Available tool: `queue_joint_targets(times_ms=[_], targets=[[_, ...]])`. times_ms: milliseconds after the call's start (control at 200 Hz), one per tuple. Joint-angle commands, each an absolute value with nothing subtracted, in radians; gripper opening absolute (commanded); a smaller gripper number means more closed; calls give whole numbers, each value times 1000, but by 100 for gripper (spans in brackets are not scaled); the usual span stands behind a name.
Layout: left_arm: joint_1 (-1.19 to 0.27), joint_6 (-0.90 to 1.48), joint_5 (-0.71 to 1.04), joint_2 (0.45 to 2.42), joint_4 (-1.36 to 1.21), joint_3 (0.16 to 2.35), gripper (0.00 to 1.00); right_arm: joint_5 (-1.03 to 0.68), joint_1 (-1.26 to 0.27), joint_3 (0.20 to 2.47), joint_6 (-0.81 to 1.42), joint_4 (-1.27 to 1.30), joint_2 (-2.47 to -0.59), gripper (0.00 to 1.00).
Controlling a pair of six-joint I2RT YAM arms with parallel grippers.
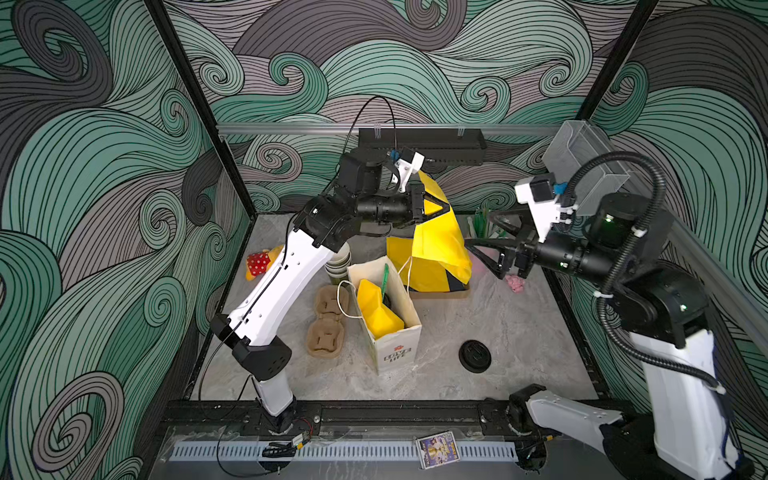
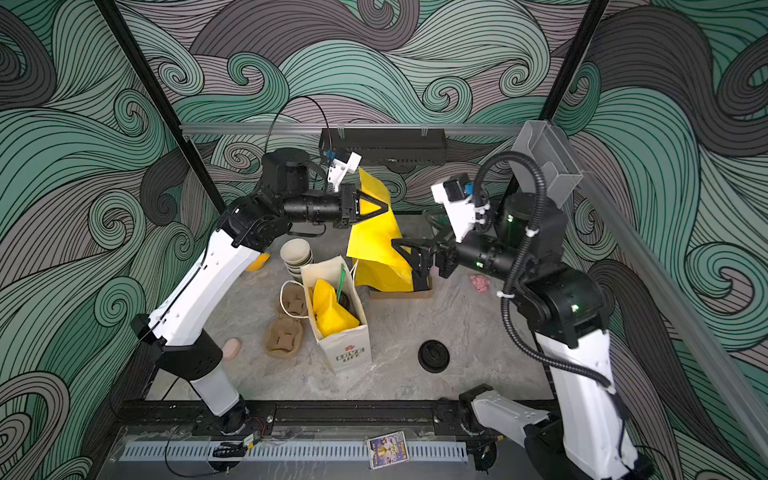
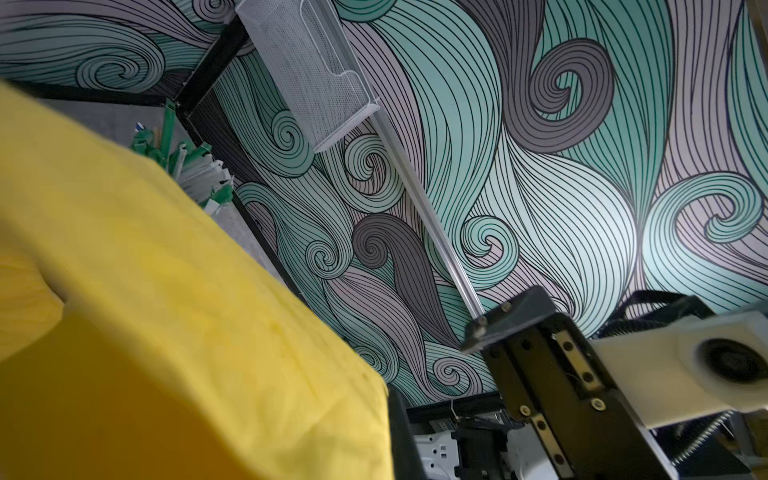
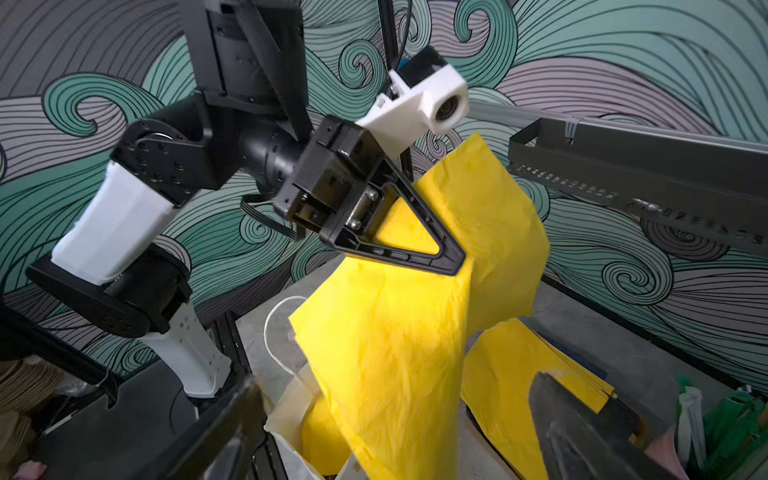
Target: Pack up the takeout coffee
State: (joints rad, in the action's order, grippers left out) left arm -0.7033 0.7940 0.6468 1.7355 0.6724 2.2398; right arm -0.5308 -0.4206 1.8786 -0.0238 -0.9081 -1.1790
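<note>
My left gripper (image 1: pixel 446 209) is shut on the upper part of a yellow paper sheet (image 1: pixel 436 245), holding it up at the back of the table. The same grip shows in the right wrist view, left gripper (image 4: pixel 453 264) on the sheet (image 4: pixel 395 332). My right gripper (image 1: pixel 478 228) stands open beside the hanging sheet, which lies between its spread fingers (image 4: pixel 232 419). A white paper bag (image 1: pixel 395 345) stands upright mid-table with crumpled yellow paper (image 1: pixel 378 311) and a green straw (image 1: pixel 384 278) inside. The takeout coffee is hidden; only a dark patch shows inside the bag.
Nested lidless cups (image 1: pixel 338 264) and brown pulp cup carriers (image 1: pixel 326 324) sit left of the bag. A loose black lid (image 1: pixel 474 354) lies to its right. More yellow sheets (image 1: pixel 432 278) rest on a cardboard tray behind. Green straws (image 1: pixel 482 222) and a pink lump (image 1: pixel 515 283) are at the back right.
</note>
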Motion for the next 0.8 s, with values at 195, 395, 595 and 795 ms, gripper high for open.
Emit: queue_joint_targets(times_ms=[195,395,595,795], targets=[[-707,749,729,1602,523,2115,0,-497,-534,1883,23,-960,-1273,88],[-705,720,713,1568,509,2082,1,-481,-565,1895,47,-950,-1272,33],[-705,598,512,1494,577,2061,55,-404,-590,1936,55,-1006,-1267,0],[-722,245,115,1294,605,1932,62,-289,-647,2033,32,-1185,-1324,0]])
